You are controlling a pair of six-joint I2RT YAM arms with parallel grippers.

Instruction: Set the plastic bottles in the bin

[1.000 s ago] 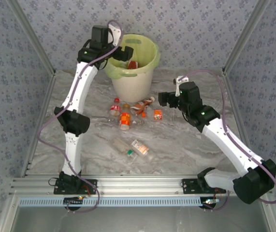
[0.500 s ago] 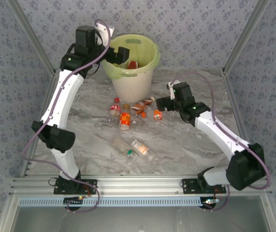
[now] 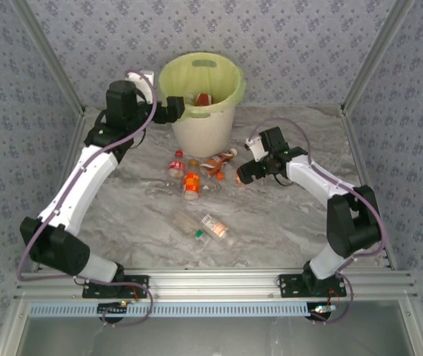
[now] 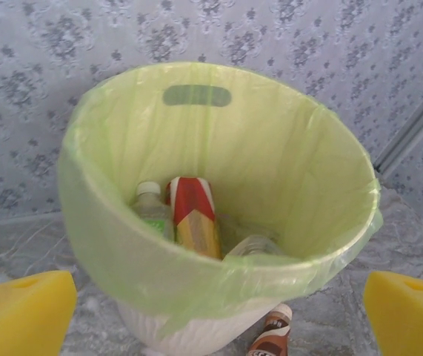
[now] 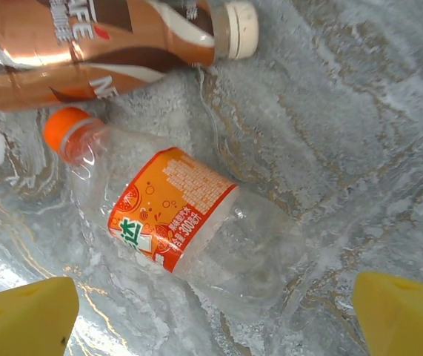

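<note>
Desk (image 3: 285, 222): grey marbled top, closed in by flower-patterned grey panels; both arm bases sit on a rail at the near edge.
Nearest bottles: a clear bottle (image 3: 187, 221) and a white-labelled bottle (image 3: 215, 227) lie side by side, well apart from either gripper.
Middle cluster: an orange-banded bottle (image 3: 191, 184), a red-capped bottle (image 3: 176, 165) and a brown bottle (image 3: 218, 161) lie close together, near the bin's foot.
Right gripper (image 3: 246, 170): low over the right end of the cluster, yellow pads (image 5: 18, 311) spread wide and empty.
Orange-labelled bottle (image 5: 189, 222): clear with an orange cap, on its side on the desk below the right gripper. The brown bottle's white cap lies just beyond it.
Bin (image 3: 200, 130): upright at the far middle of the desk, yellow-green bag folded over its rim. Inside are a red-and-yellow bottle (image 4: 192, 219) and a white-capped bottle (image 4: 150, 206), touching.
Left gripper (image 3: 174, 110): just outside the bin's left rim, facing it, pads (image 4: 22, 311) wide apart and empty.
</note>
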